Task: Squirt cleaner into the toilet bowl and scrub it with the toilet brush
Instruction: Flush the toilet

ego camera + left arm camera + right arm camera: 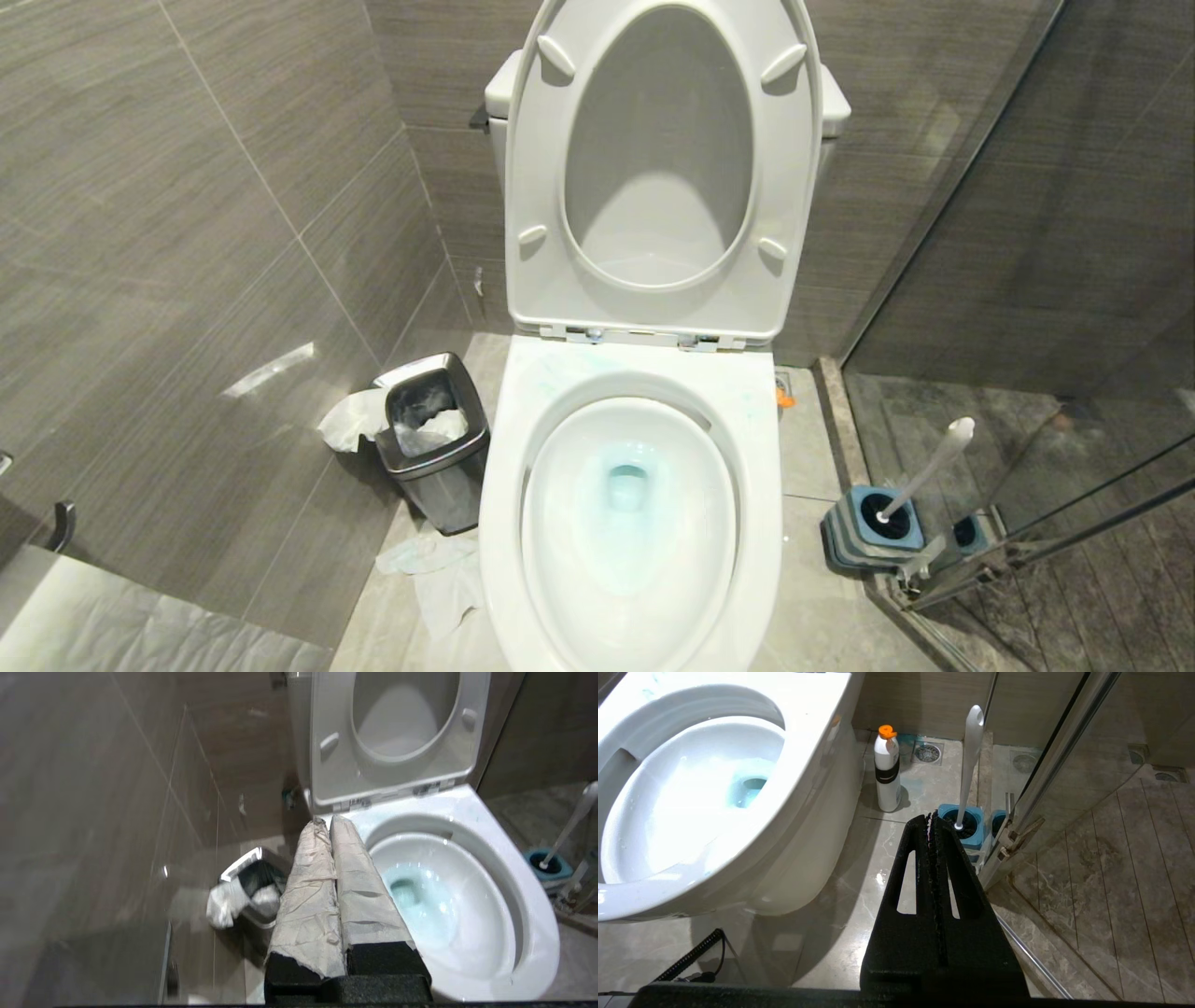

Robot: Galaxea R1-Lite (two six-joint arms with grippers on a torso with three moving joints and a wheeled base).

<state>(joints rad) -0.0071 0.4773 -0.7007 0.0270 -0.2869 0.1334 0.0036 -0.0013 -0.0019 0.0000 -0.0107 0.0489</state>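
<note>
Seat (653, 168) and lid are flipped up against the tank, so the bowl (625, 523) is wide open. There's already cleaner (627, 485) in it, a pale turquoise tint pooled around the drain hole, plus faint streaks on the porcelain ledge just under the hinges.

Left claw (325, 822) has its 2 fingers pressed together with nothing between them. Both fingers are wrapped in crinkly tan paper or tape. It hangs above the bowl's rim on the bin side, tips pointing toward the hinges; the drain sits just off to one side of the fingers, the steel bin (254, 889) off to the other, with white tissue spilling out of it.

Right claw (930, 817) is also closed tight and empty, black fingers flush against each other. It's low over the floor beside the bowl's outer wall. Right past its tips is the brush (971, 760), standing tilted in its blue and grey holder (966, 823) next to the glass shower door (1064, 742), black head down in the holder, white handle sticking up. It looks close to the tips but not touching. A white bottle (887, 772) with an orange cap stands on the floor further ahead, between toilet and brush, near the floor drain (927, 752).

Neither arm shows in the head view.
</note>
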